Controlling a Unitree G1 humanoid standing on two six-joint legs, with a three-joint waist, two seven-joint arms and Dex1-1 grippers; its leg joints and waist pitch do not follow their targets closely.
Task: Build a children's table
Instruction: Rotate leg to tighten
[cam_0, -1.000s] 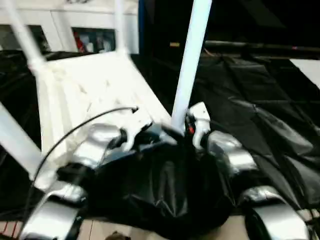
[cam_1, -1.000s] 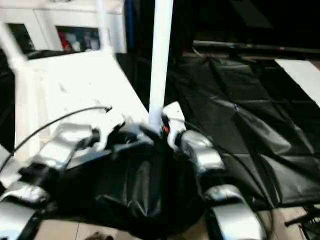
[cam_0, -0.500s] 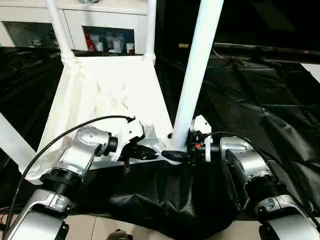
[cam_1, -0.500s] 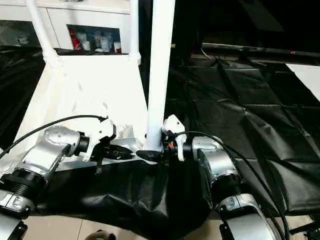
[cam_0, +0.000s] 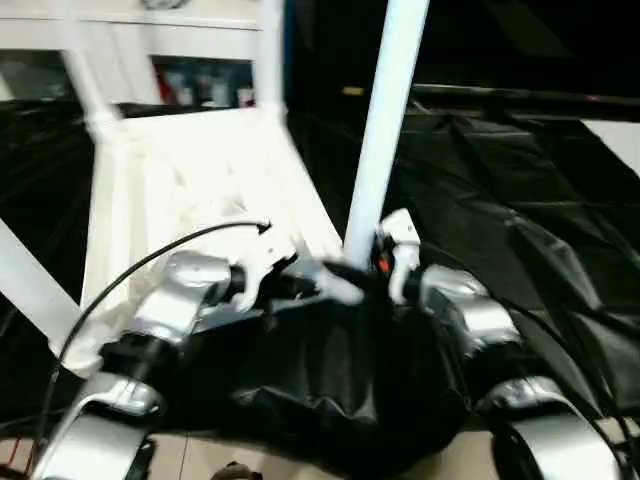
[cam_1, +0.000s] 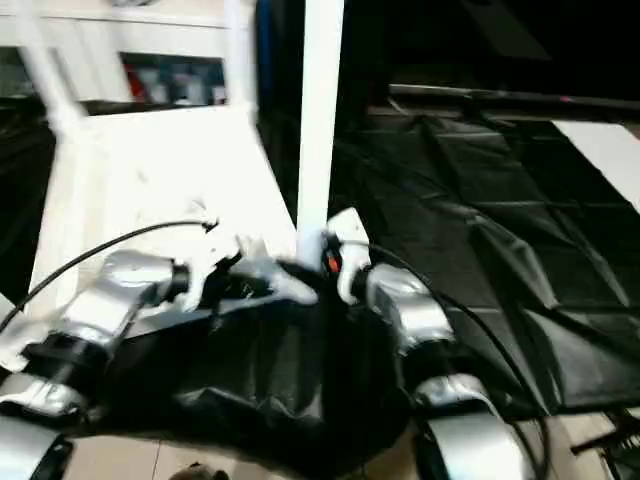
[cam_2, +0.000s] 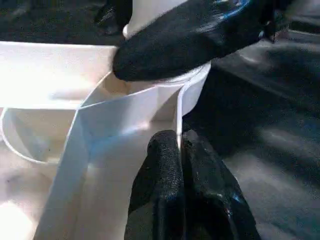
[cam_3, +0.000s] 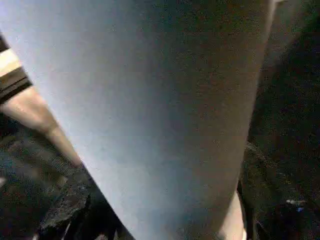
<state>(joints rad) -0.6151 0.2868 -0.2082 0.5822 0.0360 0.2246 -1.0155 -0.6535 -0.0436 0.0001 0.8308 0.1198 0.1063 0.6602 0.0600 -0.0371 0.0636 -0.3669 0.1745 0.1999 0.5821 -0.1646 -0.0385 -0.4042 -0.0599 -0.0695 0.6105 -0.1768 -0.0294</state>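
The children's table lies upside down, its white ribbed tabletop (cam_0: 200, 170) on black sheeting. Legs rise from its corners: two at the far end (cam_0: 268, 60), one at the near left (cam_0: 30, 290) and one at the near right (cam_0: 385, 130). My left gripper (cam_2: 179, 165) is shut on the thin white rim of the tabletop, just beside the near right corner socket (cam_2: 192, 87). My right gripper (cam_0: 352, 272) holds the near right leg at its base, with one black finger (cam_2: 190, 40) lying across the leg just above the socket. That leg (cam_3: 150, 100) stands close before the right wrist camera.
Crumpled black sheeting (cam_0: 520, 200) (cam_0: 330, 390) covers the floor to the right and bunches up between my forearms. A white glass-door cabinet (cam_0: 200, 50) stands behind the table. A pale board (cam_0: 615, 135) lies at the far right edge.
The whole picture has shifted and blurred with my head's motion. Both grippers stay at the near right corner, the left on the rim and the right at the leg's base.
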